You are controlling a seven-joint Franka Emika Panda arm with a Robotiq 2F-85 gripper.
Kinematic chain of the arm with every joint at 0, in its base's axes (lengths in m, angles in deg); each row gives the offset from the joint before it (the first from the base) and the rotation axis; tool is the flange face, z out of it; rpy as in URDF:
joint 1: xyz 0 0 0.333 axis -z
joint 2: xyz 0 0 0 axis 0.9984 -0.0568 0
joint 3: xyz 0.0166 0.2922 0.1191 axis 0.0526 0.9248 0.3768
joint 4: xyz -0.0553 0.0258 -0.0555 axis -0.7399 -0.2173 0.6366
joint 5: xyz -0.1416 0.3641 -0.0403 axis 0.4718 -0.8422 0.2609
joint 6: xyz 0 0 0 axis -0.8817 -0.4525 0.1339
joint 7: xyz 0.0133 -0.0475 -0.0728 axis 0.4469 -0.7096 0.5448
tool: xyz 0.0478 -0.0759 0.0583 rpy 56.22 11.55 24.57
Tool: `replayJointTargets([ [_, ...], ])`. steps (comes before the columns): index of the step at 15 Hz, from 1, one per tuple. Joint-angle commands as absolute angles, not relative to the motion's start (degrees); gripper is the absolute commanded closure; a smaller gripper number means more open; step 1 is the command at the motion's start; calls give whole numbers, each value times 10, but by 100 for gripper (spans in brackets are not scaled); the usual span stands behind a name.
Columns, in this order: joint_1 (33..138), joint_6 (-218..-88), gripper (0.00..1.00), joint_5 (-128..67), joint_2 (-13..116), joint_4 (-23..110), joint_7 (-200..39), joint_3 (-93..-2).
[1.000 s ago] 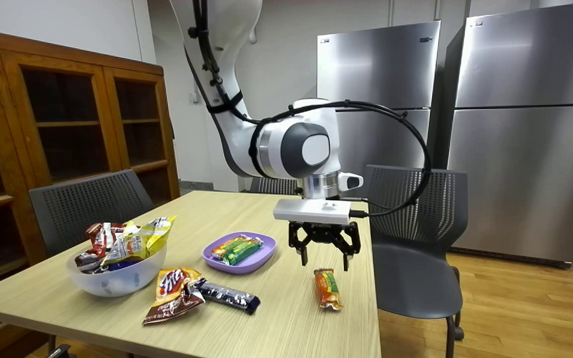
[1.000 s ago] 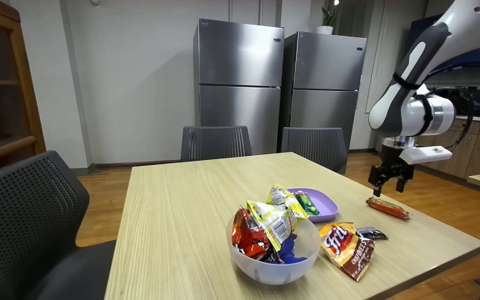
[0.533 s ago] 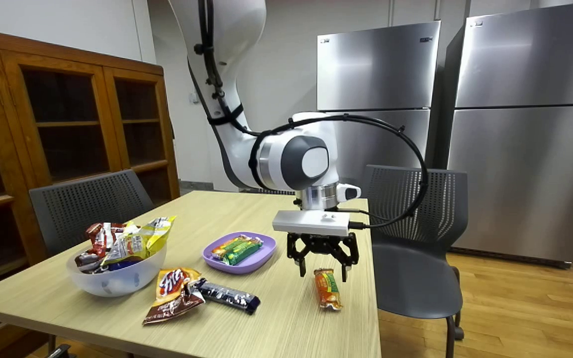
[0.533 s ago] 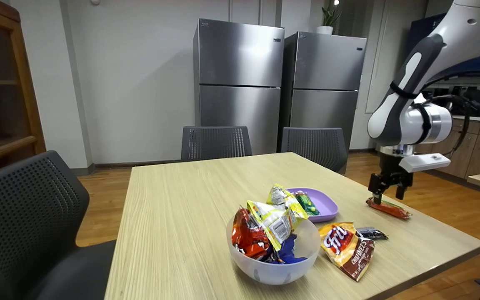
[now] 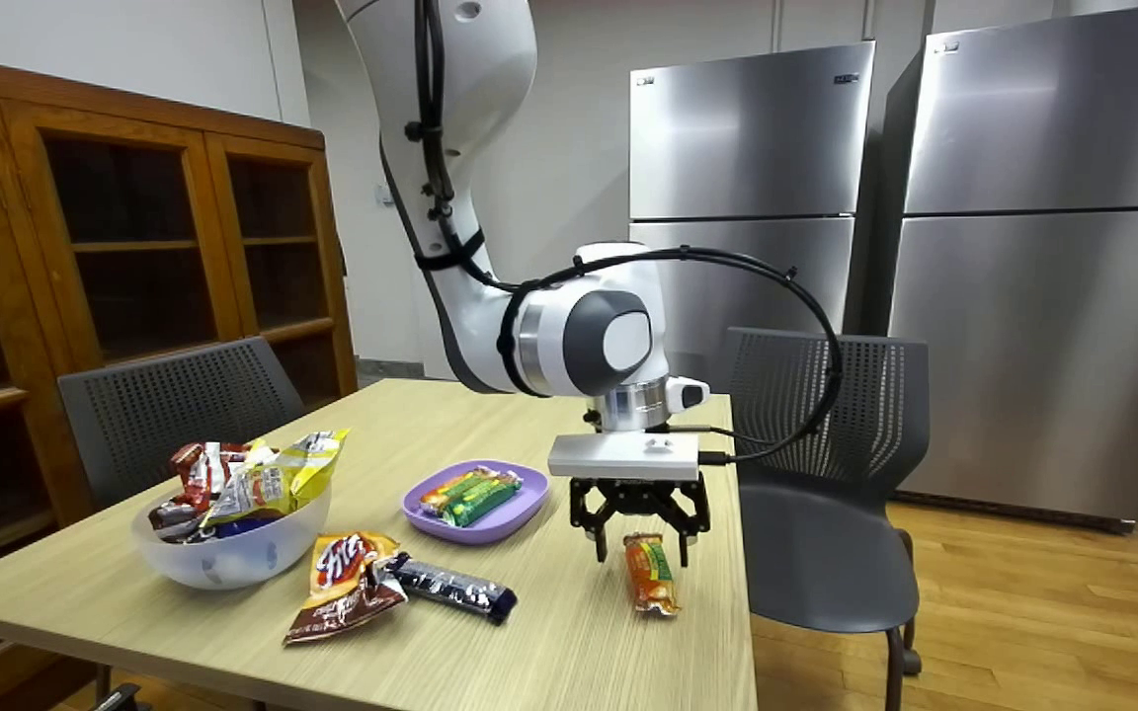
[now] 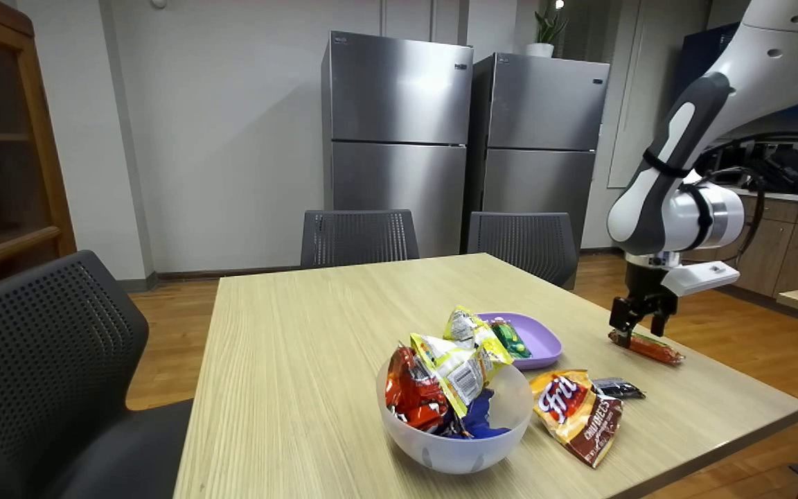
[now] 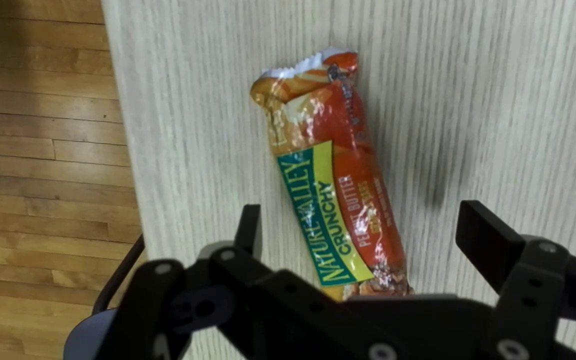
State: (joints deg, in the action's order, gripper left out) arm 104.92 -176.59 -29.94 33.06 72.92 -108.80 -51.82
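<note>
the tool (image 7: 359, 214) is spread wide low over the counter (image 5: 569, 662), its two black fingers (image 7: 488, 242) standing on either side of a granola bar (image 7: 333, 195), with a visible gap between each finger and the wrapper in the wrist view. whether the fingertips meet the counter cannot be told. the granola bar lies flat on the counter near one edge, slanting a little in the wrist view, and its lower end there runs out of sight behind the tool. the wrapper is red and orange, with a green and yellow label reading nature valley crunchy. well apart from the tool, a purple plate (image 5: 518, 509) holds a green-wrapped bar (image 5: 483, 497) beside an orange-wrapped one (image 5: 448, 488). a dark wrapped bar (image 5: 455, 585) lies with one end meeting an orange and brown chip bag (image 5: 344, 583), and just beside that bag stands a frosted bowl (image 5: 243, 558) heaped with snack packets, including a yellow packet (image 5: 278, 482) that pokes above the rim and a red packet (image 6: 413, 391). dark mesh-backed chairs (image 6: 524, 239) surround the counter. steel refrigerators (image 6: 399, 138) stand along the wall, and a glass-doored wooden cabinet (image 5: 218, 237) shows in both exterior views.
</note>
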Motion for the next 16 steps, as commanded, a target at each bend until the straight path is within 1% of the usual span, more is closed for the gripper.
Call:
replayJointTargets([
  [1,1088,-1764,0,-285,328,719,-1137,-485],
  [7,1119,-1763,0,-283,328,719,-1193,-468],
  [8,1123,-1765,25,-284,328,720,-1201,-466],
  [9,1125,-1768,26,-283,328,720,-1208,-465],
  [10,1125,-1767,32,-283,328,721,-1213,-465],
  [11,1126,-1768,42,-283,327,720,-1217,-465],
  [16,1122,-1767,82,-283,332,725,-1225,-469],
])
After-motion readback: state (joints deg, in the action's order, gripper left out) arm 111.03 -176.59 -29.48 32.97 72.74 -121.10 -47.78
